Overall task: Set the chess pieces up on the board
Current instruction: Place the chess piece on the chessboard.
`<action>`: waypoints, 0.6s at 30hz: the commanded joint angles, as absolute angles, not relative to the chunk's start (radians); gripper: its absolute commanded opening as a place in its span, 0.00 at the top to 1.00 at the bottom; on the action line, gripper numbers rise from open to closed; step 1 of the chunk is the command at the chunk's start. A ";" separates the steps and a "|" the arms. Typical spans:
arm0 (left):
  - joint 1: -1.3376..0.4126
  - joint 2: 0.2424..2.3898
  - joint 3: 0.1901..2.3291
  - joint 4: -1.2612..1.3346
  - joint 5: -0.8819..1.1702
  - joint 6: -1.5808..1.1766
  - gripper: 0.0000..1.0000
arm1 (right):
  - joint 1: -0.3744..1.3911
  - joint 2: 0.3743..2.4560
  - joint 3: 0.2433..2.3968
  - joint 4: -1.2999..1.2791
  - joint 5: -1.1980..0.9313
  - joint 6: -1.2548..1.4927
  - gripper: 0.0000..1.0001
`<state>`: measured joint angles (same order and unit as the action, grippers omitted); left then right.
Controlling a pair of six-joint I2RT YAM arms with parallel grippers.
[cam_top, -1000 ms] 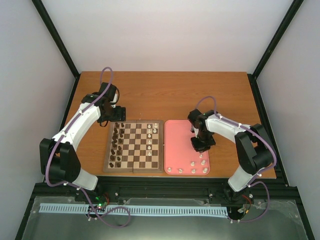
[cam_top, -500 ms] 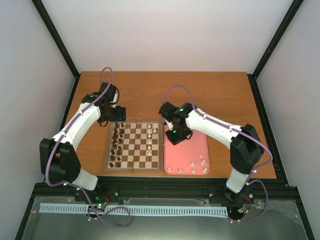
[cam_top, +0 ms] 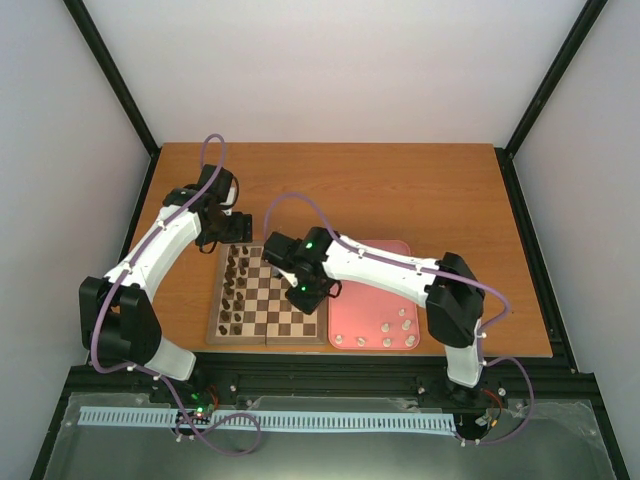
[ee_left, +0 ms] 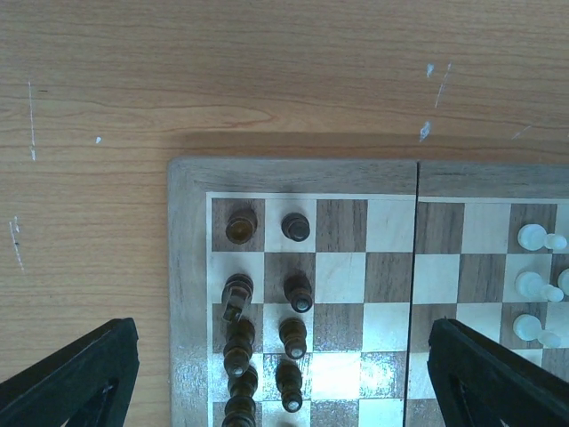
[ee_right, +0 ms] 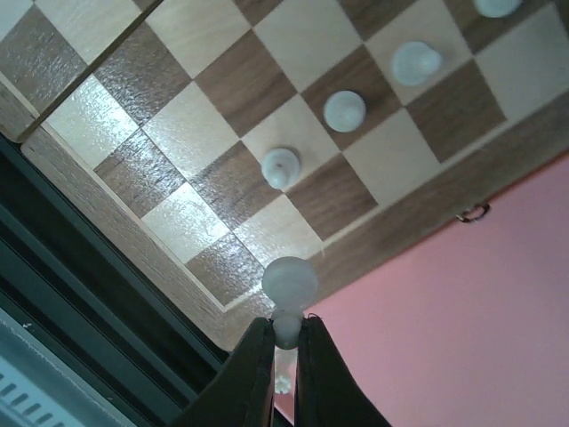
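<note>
The board (cam_top: 266, 338) lies left of centre, and shows in the left wrist view (ee_left: 187, 267) and the right wrist view (ee_right: 418, 191). Dark brown pieces (cam_top: 235, 285) fill its left two columns. A few cream-white pieces (ee_right: 281, 166) stand on its right side, also visible in the left wrist view (ee_left: 532, 285). My right gripper (ee_right: 286, 325) is shut on a cream-white pawn (ee_right: 289, 283), held above the board's right side (cam_top: 308, 292). My left gripper (ee_left: 283, 338) is open and empty, hovering over the board's far left corner (cam_top: 235, 232).
A pink tray (cam_top: 370, 290) lies right of the board, with several cream-white pieces (cam_top: 400, 325) in its near right part. The black frame rail (ee_right: 80, 294) runs along the table's near edge.
My right arm has swung left from above the pink tray to over the board's right side, carrying the pawn. The left arm has not moved.
</note>
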<state>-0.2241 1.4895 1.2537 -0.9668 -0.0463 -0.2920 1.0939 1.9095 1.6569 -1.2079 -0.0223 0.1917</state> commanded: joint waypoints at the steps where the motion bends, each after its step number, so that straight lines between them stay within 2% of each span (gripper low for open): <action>1: -0.218 1.489 1.290 -0.961 -0.035 -0.305 0.00 | 1.134 1.969 1.685 -1.206 -0.020 0.163 0.97; 18: -0.218 1.474 1.270 -0.956 -0.053 -0.302 0.00 | 1.131 2.073 1.722 -1.212 -0.023 0.148 0.97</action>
<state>-0.2241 1.4895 1.2537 -0.9661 -0.0425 -0.2924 1.1336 2.0457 1.6829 -1.2053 -0.0227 0.1638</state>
